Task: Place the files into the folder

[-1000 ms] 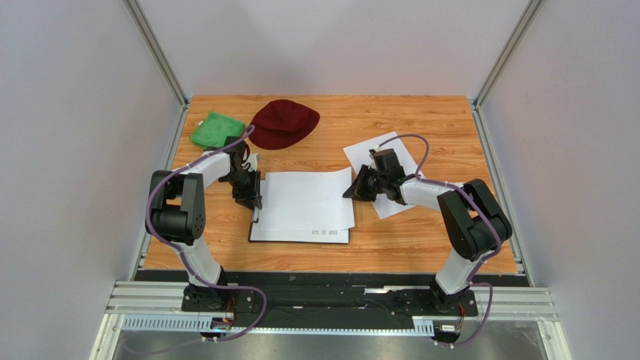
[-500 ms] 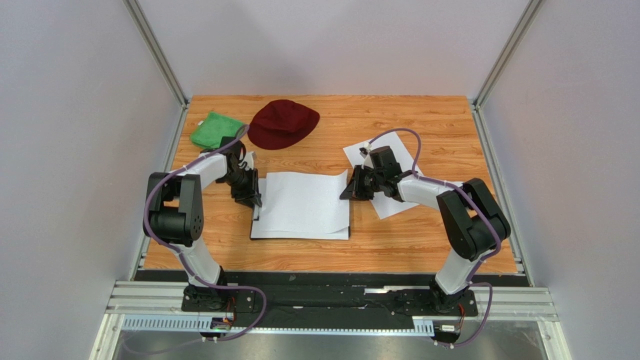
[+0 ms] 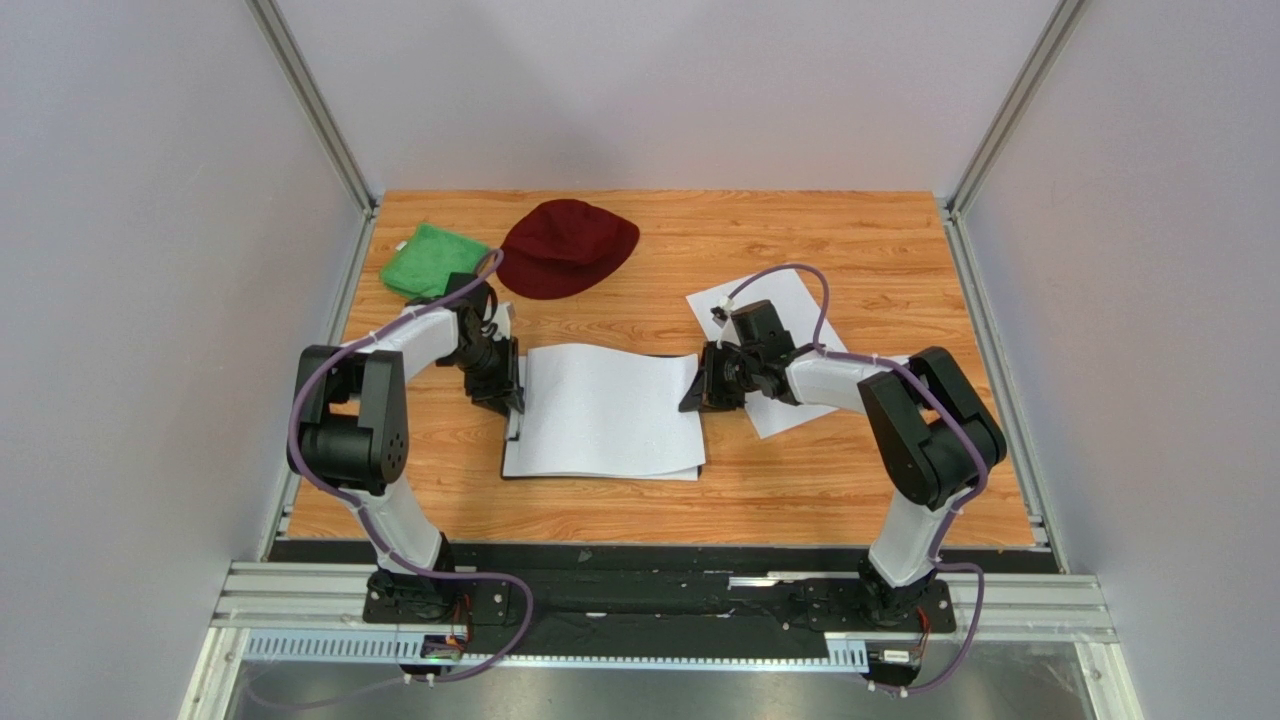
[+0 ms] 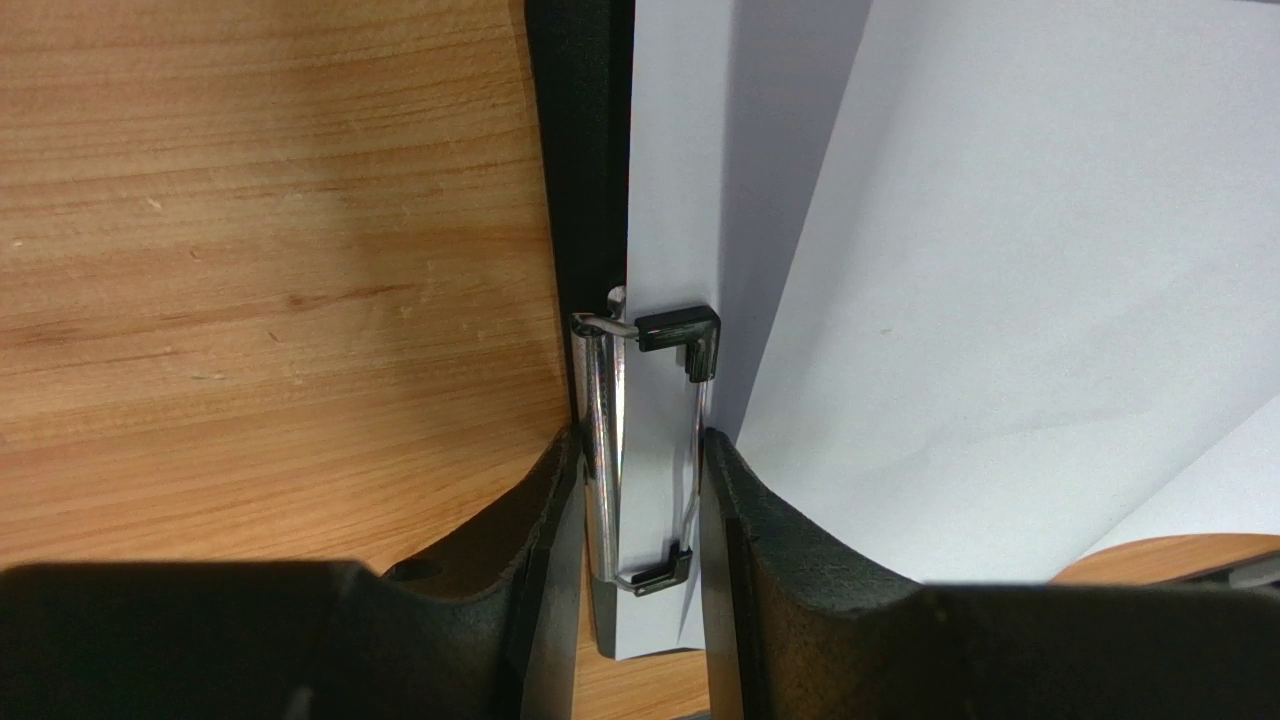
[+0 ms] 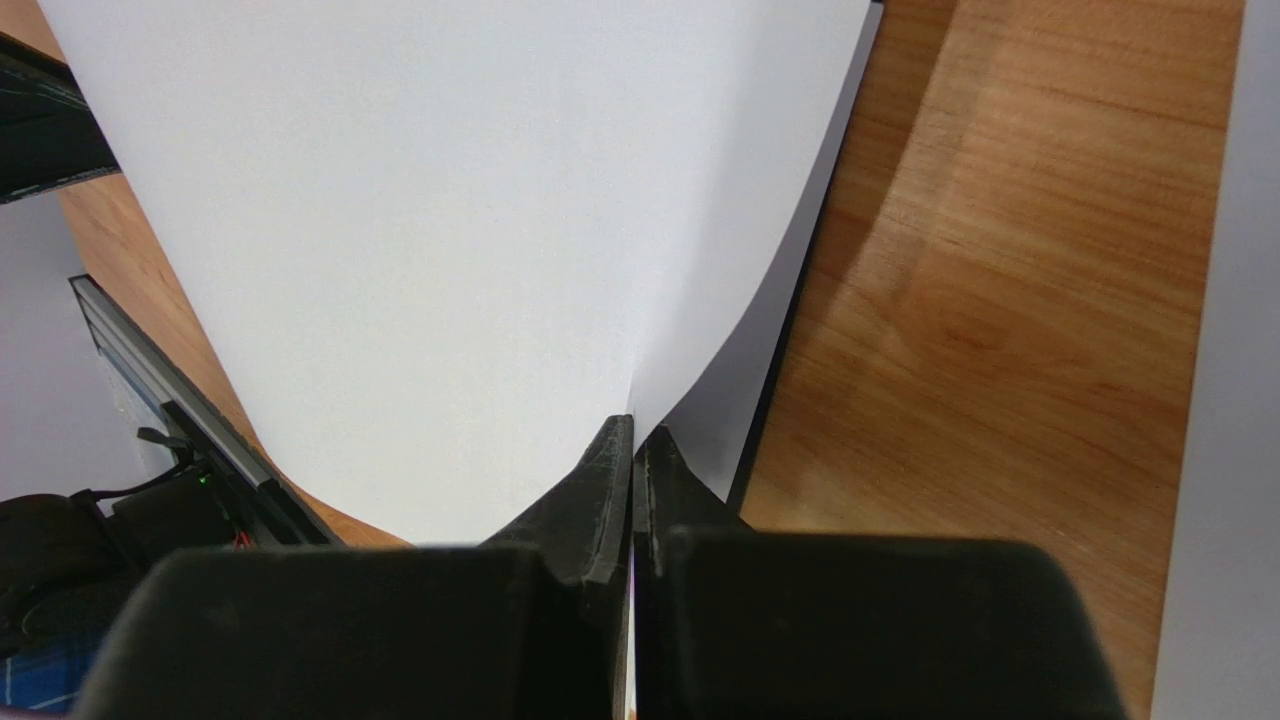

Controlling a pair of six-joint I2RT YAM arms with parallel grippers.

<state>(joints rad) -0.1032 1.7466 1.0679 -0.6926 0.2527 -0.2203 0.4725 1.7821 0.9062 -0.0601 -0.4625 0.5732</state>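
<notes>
I'm squeezing clip with left gripper | right gripper pinching sheet over folder, mid-table toward near edge | risk: sheet buckling short of clip if I'm pushing too fast

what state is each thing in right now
left gripper, shut on the clip
right gripper, shut on the held sheet
held sheet, edge pinched, bowed above the folder
folder, flat, paper on it
spare sheet, flat on the table
cap, lying flat
cloth, bunched
</notes>
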